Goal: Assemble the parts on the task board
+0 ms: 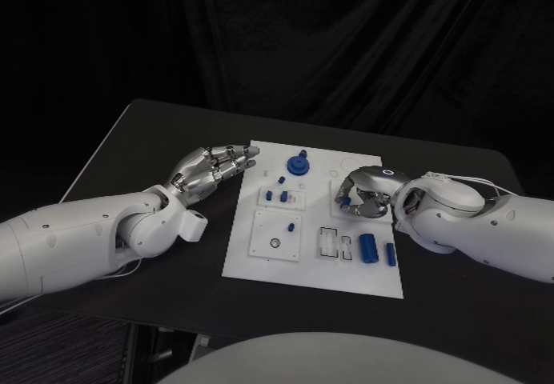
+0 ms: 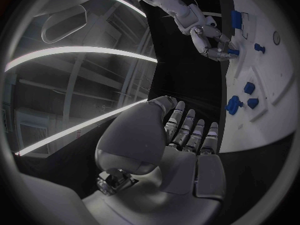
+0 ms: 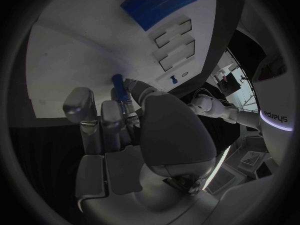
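Fingers (image 3: 119, 102) of the right hand (image 1: 363, 196) pinch a small blue plastic peg (image 3: 117, 81) over the white task board (image 1: 266, 264)'s right side, seemingly mid-insertion, needing careful alignment; left hand (image 1: 214, 170) hovers open-fingered beside its far-left edge.

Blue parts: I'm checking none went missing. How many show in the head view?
8: a round one at the task board's far edge, four small ones nearer, a peg in the right hand, two bars at its near-right corner. The hand may hide more.
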